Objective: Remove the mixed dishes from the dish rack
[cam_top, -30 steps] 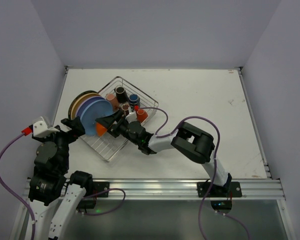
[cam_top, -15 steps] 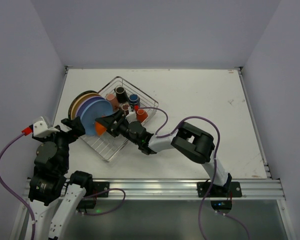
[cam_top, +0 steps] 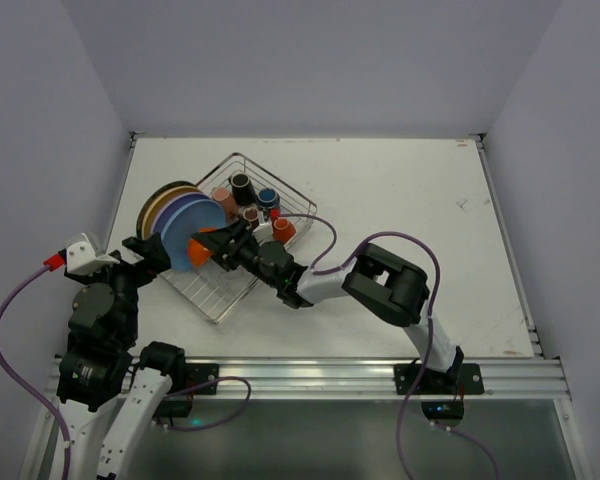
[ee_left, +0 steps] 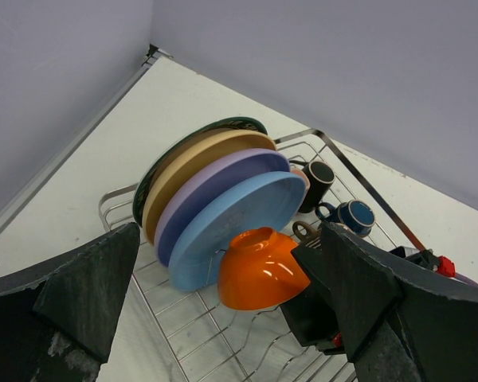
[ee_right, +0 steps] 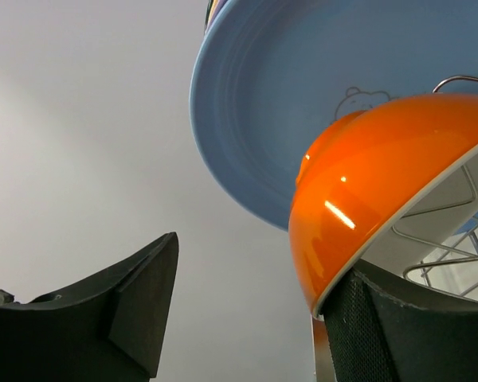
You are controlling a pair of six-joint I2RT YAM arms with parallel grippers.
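The dish rack (cam_top: 280,184) holds blue (ee_left: 231,219), lavender (ee_left: 193,191) and yellow (ee_left: 179,167) plates standing on edge. The orange bowl (ee_left: 263,270) lies tipped against the blue plate (ee_right: 303,95). My right gripper (cam_top: 220,243) reaches into the rack. In the right wrist view one finger (ee_right: 398,334) touches the white inside of the bowl (ee_right: 366,191) at its rim. The other finger stands apart outside, so the right gripper (ee_right: 255,267) is open astride the bowl's wall. My left gripper (ee_left: 229,239) hangs wide open before the plates, holding nothing.
Small mugs stand at the rack's far end: black (cam_top: 242,184), pink (cam_top: 221,197), blue-lined (cam_top: 268,197), brown (cam_top: 250,213) and orange (cam_top: 283,230). Wavy wire dividers (ee_left: 191,318) cover the rack floor. White table (cam_top: 410,220) stretches right of the rack; walls close in on the left and behind.
My right gripper has stayed in place and its jaws have narrowed round the bowl's rim. The bowl has shifted slightly toward the blue plate. The left arm has not moved.
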